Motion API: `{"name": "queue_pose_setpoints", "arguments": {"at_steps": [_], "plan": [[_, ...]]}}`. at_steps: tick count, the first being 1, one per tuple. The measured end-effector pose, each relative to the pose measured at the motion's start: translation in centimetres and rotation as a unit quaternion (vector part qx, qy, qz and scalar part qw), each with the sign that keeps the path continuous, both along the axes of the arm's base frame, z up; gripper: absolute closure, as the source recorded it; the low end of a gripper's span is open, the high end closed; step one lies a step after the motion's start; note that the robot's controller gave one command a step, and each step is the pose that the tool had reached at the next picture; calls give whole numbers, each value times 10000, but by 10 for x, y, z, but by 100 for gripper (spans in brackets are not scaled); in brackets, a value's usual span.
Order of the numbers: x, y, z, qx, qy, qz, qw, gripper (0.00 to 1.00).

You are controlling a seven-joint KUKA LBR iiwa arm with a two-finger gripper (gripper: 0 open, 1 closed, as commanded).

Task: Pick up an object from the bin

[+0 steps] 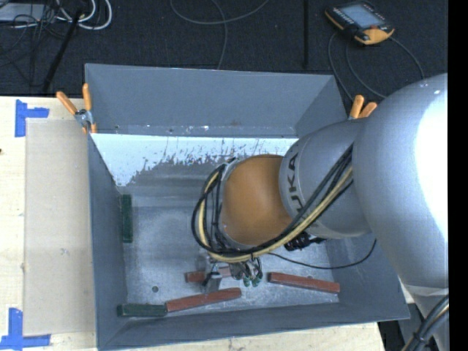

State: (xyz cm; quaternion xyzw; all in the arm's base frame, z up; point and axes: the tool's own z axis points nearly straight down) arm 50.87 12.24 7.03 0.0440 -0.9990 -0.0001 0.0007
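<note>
My gripper [234, 273] hangs low over the bin's front middle, mostly hidden under the orange dome on the wrist. A short reddish-brown piece [195, 276] lies just left of it. In front of it a long reddish-brown stick [203, 300] lies slanted on the floor. A dark green block [142, 310] lies at that stick's left end. To the gripper's right lies another reddish-brown stick [303, 283].
A dark green bar [126, 218] lies along the bin's left wall, well away from the gripper. The arm comes in from the right and covers the bin's right half. The floor at the left middle is bare.
</note>
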Motion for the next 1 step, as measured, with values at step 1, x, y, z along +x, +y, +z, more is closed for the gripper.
{"name": "queue_pose_setpoints", "arguments": {"at_steps": [1], "plan": [[0,0,0,1,1,-7,10000,100]]}}
